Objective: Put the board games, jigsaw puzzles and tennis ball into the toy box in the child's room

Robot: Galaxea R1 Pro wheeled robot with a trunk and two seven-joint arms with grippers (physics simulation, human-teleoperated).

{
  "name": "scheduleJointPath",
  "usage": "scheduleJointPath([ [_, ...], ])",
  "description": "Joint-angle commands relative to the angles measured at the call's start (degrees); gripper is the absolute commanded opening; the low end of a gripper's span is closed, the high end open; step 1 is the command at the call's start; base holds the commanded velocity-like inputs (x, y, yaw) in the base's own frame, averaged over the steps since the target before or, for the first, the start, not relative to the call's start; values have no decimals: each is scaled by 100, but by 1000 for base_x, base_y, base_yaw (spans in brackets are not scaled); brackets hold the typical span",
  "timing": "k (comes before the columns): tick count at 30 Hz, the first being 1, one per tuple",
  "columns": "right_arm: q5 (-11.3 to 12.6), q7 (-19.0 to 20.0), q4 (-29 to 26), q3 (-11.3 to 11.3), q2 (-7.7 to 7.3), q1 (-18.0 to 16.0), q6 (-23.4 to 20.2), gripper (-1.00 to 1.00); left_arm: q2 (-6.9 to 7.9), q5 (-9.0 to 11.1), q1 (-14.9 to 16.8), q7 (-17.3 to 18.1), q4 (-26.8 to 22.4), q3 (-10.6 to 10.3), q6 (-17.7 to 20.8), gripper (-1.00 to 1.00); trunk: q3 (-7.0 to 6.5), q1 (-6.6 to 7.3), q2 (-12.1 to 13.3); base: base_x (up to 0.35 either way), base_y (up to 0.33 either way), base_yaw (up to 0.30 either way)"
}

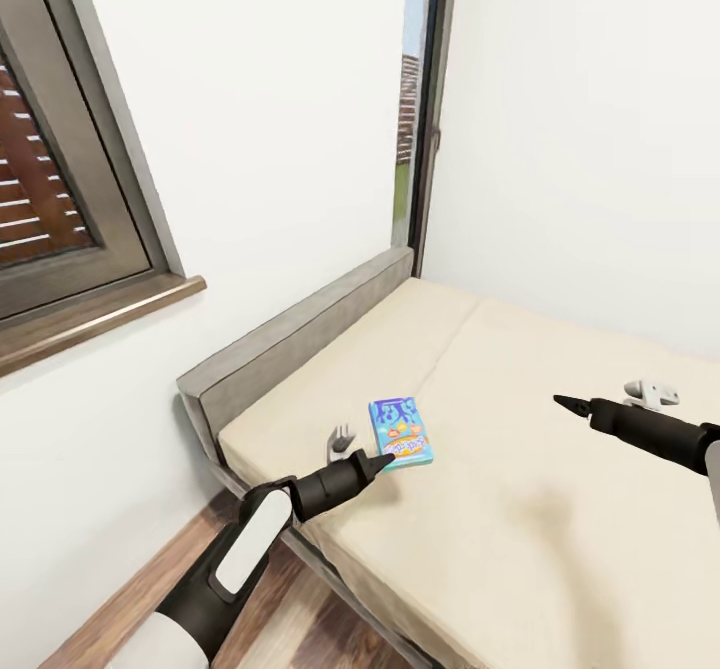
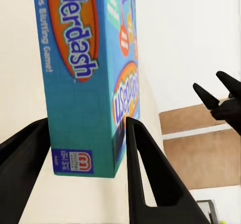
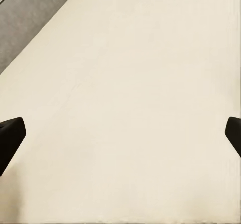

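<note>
A: Far left, a dark-framed window (image 1: 60,189) with a wooden sill, brown slats outside. White wall. Below it the grey headboard (image 1: 300,334), then the bed (image 1: 520,509) with its plain beige mattress running off to the right.

B: And the game?

A: One blue board game (image 1: 401,430), thin flat box, held above the mattress in the left hand. Busy cover: orange oval, white and blue lettering. From the left wrist camera the box (image 2: 85,78) reads "...derdash", with a small red maker's mark at one corner.

B: Left arm?

A: Reaches up from the lower left, white forearm, black wrist, low over the edge of the bed. The left hand (image 1: 378,463) is at the near short end of the box. In the wrist view its two black fingers (image 2: 145,179) are closed, the box's end between them. Closed on the box's two sides, gripping it.

B: So the box is up.

A: Held up off the mattress, yes, its near end in the hand's grip.

B: Further right?

A: A narrow window (image 1: 425,109) in the corner, more white wall. The right arm comes in from the right edge, held level above the mattress. Right hand (image 1: 566,404) points left, well apart from the game. Its wrist camera looks down on bare mattress (image 3: 130,108), fingertips (image 3: 10,136) at opposite edges: open, holding nothing. A small pale grey fitting (image 1: 650,390) lies just behind that arm.
</note>
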State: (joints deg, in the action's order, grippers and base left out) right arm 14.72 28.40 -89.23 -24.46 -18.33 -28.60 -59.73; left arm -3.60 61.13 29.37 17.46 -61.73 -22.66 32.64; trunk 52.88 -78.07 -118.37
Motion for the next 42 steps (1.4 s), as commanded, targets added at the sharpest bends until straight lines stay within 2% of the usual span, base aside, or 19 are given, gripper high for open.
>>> scheduleJointPath([
  [1,-30,42,-5,-15,-1,-5,-27,100,-2,17,58,1,-9,18,47,-100,-14,23,40,0,0,-285],
  [3,-30,42,-7,-23,-1,-5,-27,100,-4,30,151,-5,-24,33,73,-100,-52,67,120,0,0,-286],
  [5,-30,42,-7,-39,-2,-5,-27,100,-4,60,395,-17,-48,59,166,-100,-91,111,200,0,0,-286],
  [6,-30,42,-7,-39,-2,-5,-27,100,-4,60,395,-17,-48,59,166,-100,-110,133,240,0,0,-286],
  [9,-29,40,-7,-56,-3,-5,-27,100,-31,84,686,-33,-80,77,331,-100,-169,199,360,0,0,-287],
  [14,-24,41,-11,-66,-27,-5,-27,100,-65,94,897,-60,-96,93,459,-100,-269,309,561,0,0,-287],
  [23,-22,42,-112,-49,-32,-5,-27,100,-43,81,983,-89,-54,115,512,-100,-449,507,922,0,0,-287],
  [25,-22,42,-192,-55,-38,-5,-27,100,-44,82,997,-277,-45,113,528,-100,-489,550,1002,0,0,-287],
  [32,-22,42,-244,-59,-25,-5,-27,100,-56,101,1000,-444,-52,112,542,-100,-630,704,1283,0,0,-287],
  [42,-25,39,-249,-25,1,-5,-27,100,-59,109,1000,-462,-130,112,558,-100,-834,924,1684,0,0,-287],
])
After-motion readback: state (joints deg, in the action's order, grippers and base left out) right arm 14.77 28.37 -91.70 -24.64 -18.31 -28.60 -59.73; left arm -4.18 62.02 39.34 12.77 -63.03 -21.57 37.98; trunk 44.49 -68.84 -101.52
